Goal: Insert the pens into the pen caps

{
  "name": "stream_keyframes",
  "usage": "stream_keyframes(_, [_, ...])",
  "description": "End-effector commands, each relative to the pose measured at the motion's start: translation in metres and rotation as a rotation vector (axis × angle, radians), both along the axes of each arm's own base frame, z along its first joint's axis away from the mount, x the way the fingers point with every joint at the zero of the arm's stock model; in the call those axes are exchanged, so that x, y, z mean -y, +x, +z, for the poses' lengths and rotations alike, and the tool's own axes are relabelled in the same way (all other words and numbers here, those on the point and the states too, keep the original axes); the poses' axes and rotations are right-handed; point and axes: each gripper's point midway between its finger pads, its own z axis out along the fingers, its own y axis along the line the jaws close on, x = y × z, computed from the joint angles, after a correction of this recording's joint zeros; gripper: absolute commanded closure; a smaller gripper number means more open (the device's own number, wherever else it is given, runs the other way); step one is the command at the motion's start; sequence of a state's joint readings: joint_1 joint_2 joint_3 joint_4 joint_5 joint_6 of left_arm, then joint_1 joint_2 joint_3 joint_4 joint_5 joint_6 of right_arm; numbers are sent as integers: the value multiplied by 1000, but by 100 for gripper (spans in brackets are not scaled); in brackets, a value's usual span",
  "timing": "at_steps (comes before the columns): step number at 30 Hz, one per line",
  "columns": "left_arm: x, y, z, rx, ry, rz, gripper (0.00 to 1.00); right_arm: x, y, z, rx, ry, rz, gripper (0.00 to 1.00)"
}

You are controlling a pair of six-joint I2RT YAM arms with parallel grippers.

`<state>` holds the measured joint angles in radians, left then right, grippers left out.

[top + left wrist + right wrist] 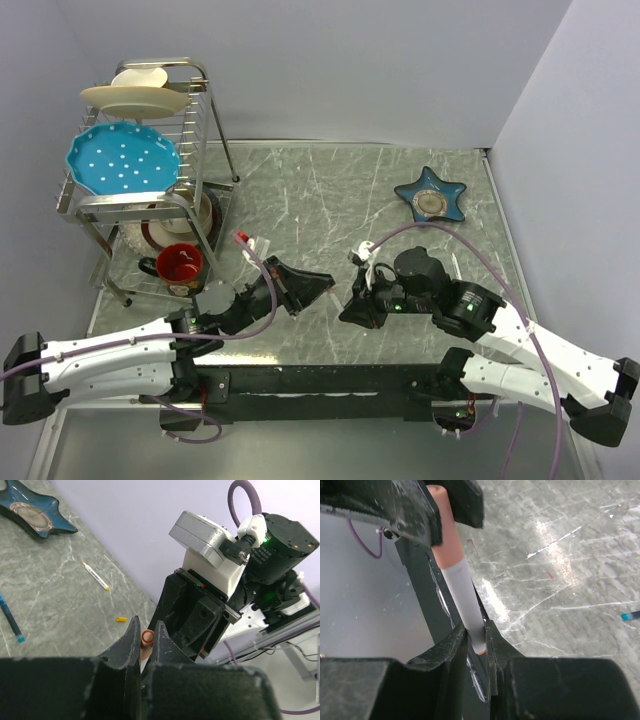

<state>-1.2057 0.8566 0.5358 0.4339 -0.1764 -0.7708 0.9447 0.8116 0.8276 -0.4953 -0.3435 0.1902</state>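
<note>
1. We see the right claw (476,636) clamped narrow on a slim white-barrelled stick pen (462,595). It grips low on the barrel, which leaves the long end free to feed forward.
2. The left claw (147,629) is pinched almost closed on a short salmon-red plastic pen cap (148,640) and holds it in the air as the socket.
3. In the right wrist view, barrel and cap run in one line and meet at the cap mouth. We can't tell how deep the pen is seated. We judge this to be the push-in step.
4. Both parts are off the grey marbled table (560,555), so alignment depends on the two arms alone.
5. Further out on the table are a white pen with a yellow-orange end (95,576), a tiny yellow-orange cap (121,619) near it but apart, and a blue pen (11,620). We judge the white pen not yet done.
6. A blue star-shaped dish (30,515) sits beyond them.
</note>
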Motion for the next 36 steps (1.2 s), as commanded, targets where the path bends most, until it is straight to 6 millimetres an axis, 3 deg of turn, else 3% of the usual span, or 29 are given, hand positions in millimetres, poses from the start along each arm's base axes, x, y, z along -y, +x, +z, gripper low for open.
stream_keyframes(1, [-15, -97, -141, -305, 422, -401, 99, 14, 42, 280, 617, 852, -214, 100])
stream_keyframes(4, [-16, -83, -123, -258, 392, -330, 99, 3, 37, 262, 575, 806, -151, 100])
stream_keyframes(5, [-20, -71, -120, -238, 399, -258, 99, -3, 37, 245, 551, 775, -129, 100])
stream_keyframes(7, [-18, -58, -95, -174, 369, -207, 99, -8, 33, 227, 510, 750, -99, 96])
stream_keyframes(9, [-15, -43, -66, -81, 336, -159, 99, -8, 30, 202, 472, 718, -90, 86])
stream_keyframes(10, [-18, -26, -59, -75, 326, -106, 99, -7, 28, 193, 457, 708, -88, 82])
stream_keyframes(11, [-15, -20, -55, -70, 330, -121, 99, -5, 25, 172, 430, 677, -85, 79])
stream_keyframes(12, [-12, -8, -34, -56, 293, -106, 99, -4, 22, 160, 407, 663, -79, 73])
stream_keyframes(14, [-11, 23, -33, -62, 322, -62, 99, 3, 17, 128, 355, 606, -92, 68])
stream_keyframes(15, [-10, 33, -21, -46, 332, -35, 99, 6, 15, 118, 341, 583, -94, 63])
stream_keyframes(17, [-3, 50, -35, -26, 435, -5, 99, 18, 14, 94, 306, 532, -138, 59])
stream_keyframes(18, [-1, 60, -27, -11, 457, 15, 99, 22, 13, 90, 305, 527, -150, 55])
stream_keyframes(20, [11, 76, -44, 14, 544, 10, 99, 34, 9, 80, 283, 523, -184, 52])
stream_keyframes(21, [15, 87, -37, 22, 546, 24, 99, 37, 6, 80, 257, 533, -195, 47])
stream_keyframes(24, [18, 127, -55, -14, 609, 101, 99, 46, 3, 80, 232, 555, -229, 33])
stream_keyframes(27, [23, 161, -72, -52, 616, 136, 99, 55, 8, 81, 240, 553, -284, 26])
stream_keyframes(28, [24, 170, -78, -65, 627, 147, 98, 57, 11, 81, 238, 544, -308, 25])
stream_keyframes(29, [27, 180, -101, -104, 675, 146, 98, 60, 14, 79, 226, 525, -333, 25])
stream_keyframes(31, [31, 197, -107, -126, 681, 147, 99, 65, 19, 82, 222, 525, -379, 25])
stream_keyframes(32, [35, 204, -128, -157, 708, 135, 99, 66, 18, 82, 217, 526, -385, 25])
stream_keyframes(33, [37, 213, -128, -160, 703, 144, 99, 67, 18, 84, 214, 531, -388, 25])
stream_keyframes(34, [40, 219, -145, -177, 734, 140, 99, 67, 17, 85, 214, 536, -381, 25])
stream_keyframes(36, [40, 232, -152, -176, 781, 158, 99, 66, 16, 84, 217, 529, -374, 25])
